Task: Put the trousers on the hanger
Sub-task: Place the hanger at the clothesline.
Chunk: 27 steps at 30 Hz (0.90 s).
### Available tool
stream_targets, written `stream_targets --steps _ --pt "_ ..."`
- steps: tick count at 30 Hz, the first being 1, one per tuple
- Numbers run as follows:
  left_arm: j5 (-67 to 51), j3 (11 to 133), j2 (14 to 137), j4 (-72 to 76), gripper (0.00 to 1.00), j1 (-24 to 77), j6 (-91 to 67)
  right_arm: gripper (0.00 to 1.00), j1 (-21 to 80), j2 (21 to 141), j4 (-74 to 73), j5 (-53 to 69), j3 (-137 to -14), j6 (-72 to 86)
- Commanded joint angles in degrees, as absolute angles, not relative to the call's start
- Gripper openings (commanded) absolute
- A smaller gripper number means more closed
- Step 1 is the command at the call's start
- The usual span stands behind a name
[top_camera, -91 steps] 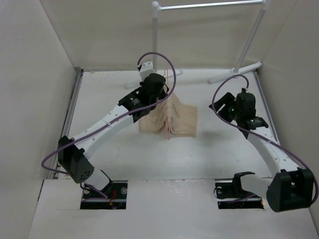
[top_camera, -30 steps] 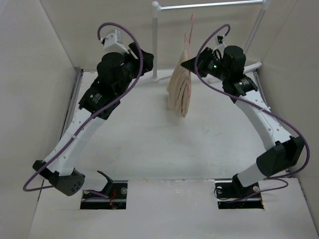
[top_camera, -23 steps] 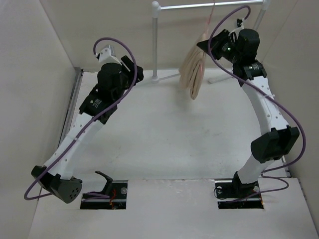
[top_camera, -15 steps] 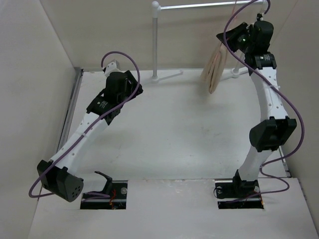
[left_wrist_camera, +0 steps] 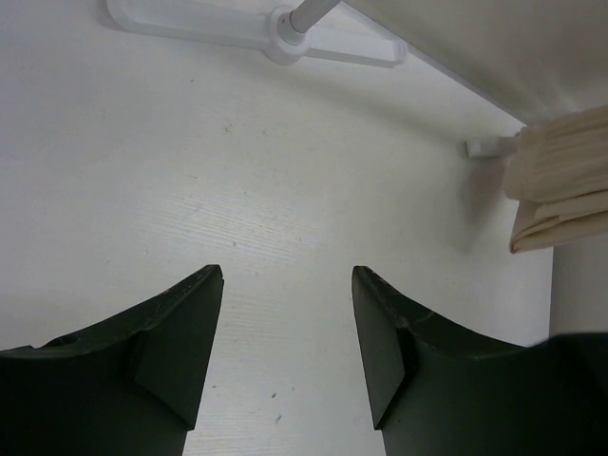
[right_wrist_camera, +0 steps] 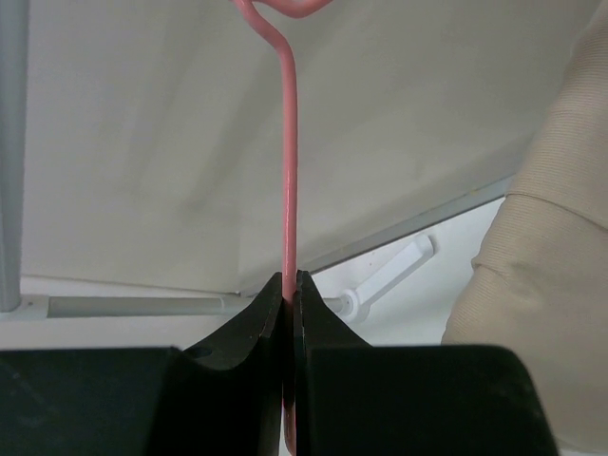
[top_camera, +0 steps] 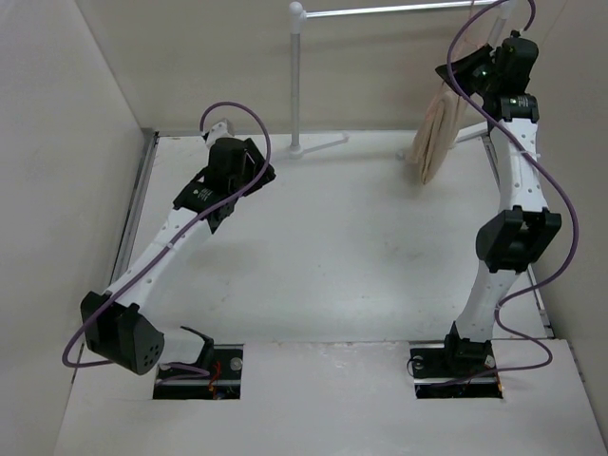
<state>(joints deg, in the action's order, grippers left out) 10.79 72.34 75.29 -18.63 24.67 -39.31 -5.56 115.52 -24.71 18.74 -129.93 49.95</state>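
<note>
Right now I see the right gripper (right_wrist_camera: 292, 285) raised high at the far right, its fingers pinched tight on the thin stem of the hanger (right_wrist_camera: 288, 142). The trousers (top_camera: 439, 133) hang from it in a folded bundle, clear of the table (top_camera: 323, 247), near the right end of the white rack (top_camera: 296, 76). The left gripper (left_wrist_camera: 285, 285) hovers over the table's left side, fingers spread, holding nothing.
</note>
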Motion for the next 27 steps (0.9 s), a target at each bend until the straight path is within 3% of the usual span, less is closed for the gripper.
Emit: stream_targets --steps 1,5,15,20,27 --pt "10.3 71.9 75.4 -15.9 0.54 24.5 -40.0 0.05 -5.8 114.8 -20.0 19.4 -130.6 49.7" --pt "10.3 71.9 75.9 -15.7 0.54 24.3 -40.1 0.15 -6.3 115.7 -19.8 19.6 -129.5 49.9" --pt "10.4 72.2 76.7 -15.4 0.54 24.2 -40.5 0.68 -7.5 115.6 -19.9 19.6 -129.9 50.5" --pt "10.3 72.9 77.4 -15.3 0.54 24.1 -40.5 0.83 -7.5 112.8 -20.0 19.5 -127.8 49.8" --pt "8.4 75.1 79.7 -16.4 0.55 22.9 -40.2 0.94 -7.6 104.1 -19.4 18.8 -117.6 48.1"
